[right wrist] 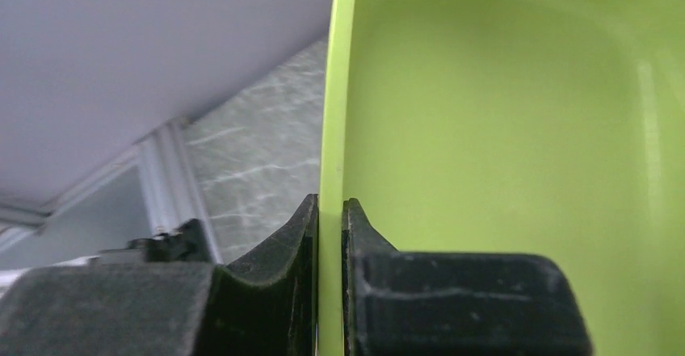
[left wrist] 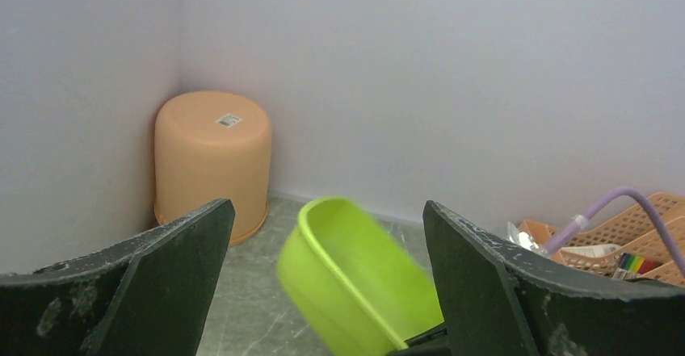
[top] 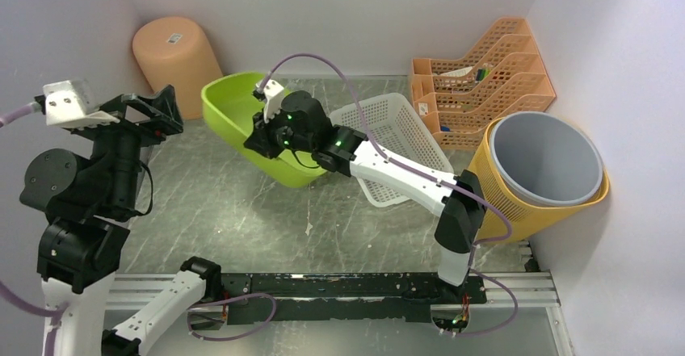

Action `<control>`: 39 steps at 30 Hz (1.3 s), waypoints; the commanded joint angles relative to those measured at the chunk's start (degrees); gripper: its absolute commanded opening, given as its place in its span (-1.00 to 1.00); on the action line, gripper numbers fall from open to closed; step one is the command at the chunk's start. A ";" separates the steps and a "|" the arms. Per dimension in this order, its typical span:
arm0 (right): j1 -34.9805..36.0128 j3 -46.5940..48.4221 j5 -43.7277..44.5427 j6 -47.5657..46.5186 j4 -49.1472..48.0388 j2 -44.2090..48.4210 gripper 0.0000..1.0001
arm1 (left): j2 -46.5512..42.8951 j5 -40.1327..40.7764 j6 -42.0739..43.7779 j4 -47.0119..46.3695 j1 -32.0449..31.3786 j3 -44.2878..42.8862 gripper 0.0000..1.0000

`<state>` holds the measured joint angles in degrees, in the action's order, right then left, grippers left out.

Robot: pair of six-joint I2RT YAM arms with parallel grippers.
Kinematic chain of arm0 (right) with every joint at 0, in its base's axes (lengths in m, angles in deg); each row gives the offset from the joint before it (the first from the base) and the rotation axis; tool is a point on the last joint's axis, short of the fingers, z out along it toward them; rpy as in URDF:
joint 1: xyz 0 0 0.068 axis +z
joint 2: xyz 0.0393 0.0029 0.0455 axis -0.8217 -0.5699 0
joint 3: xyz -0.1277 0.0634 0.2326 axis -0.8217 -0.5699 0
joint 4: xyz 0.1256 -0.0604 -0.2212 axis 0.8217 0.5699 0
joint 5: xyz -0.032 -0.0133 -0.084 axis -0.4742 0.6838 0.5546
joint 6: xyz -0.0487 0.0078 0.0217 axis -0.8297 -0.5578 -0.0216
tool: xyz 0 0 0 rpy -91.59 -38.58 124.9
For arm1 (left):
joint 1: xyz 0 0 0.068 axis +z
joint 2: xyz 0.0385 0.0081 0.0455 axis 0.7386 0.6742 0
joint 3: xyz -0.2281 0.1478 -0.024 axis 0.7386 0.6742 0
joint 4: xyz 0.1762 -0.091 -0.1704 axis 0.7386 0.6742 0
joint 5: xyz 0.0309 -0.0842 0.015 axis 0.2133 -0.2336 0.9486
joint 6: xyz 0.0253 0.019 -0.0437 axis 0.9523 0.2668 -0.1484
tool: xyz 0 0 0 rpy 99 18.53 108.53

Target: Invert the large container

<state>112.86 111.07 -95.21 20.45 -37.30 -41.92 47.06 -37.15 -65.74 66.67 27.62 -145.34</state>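
The large container is a lime-green tub at the back middle of the table. It is tilted, its left side raised and its opening facing up and left. My right gripper is shut on the tub's rim, one finger inside and one outside, as the right wrist view shows against the green wall. My left gripper is open and empty, held high at the left, apart from the tub. In the left wrist view the tub appears blurred between its open fingers.
An upturned peach bucket stands in the back left corner. A white mesh basket lies right of the tub under my right arm. An orange file rack and a tilted yellow basket holding a grey bin stand at the right.
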 commanded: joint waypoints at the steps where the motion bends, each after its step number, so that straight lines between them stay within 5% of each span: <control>1: 2.12 2.47 -12.52 4.12 -14.38 0.35 -1.00 | -0.51 1.06 1.35 1.03 -0.05 -1.83 0.99; 9: 1.66 -4.33 -15.19 13.39 -27.38 -2.23 -1.00 | 0.70 -0.68 0.96 2.39 -0.05 -3.04 0.99; 13: -0.70 -12.82 -20.04 27.67 -43.23 -4.13 -1.00 | 0.98 -1.00 0.55 2.11 -0.05 -1.65 0.99; 24: -15.66 -27.60 -26.50 54.23 -73.67 -9.13 -1.00 | 1.58 -0.94 0.94 2.50 -0.01 -1.25 0.99; 36: -28.62 -27.40 -28.73 48.48 -62.65 -11.69 -1.00 | 2.62 -1.24 0.96 2.69 -0.05 -1.04 0.99; 39: -32.13 -29.53 -29.69 51.93 -66.12 -14.53 -1.00 | 2.77 -1.14 1.04 2.69 -0.05 -0.78 0.99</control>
<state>85.08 84.39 -122.84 72.54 -106.87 -50.80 49.53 -37.82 -65.54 68.55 27.62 -146.60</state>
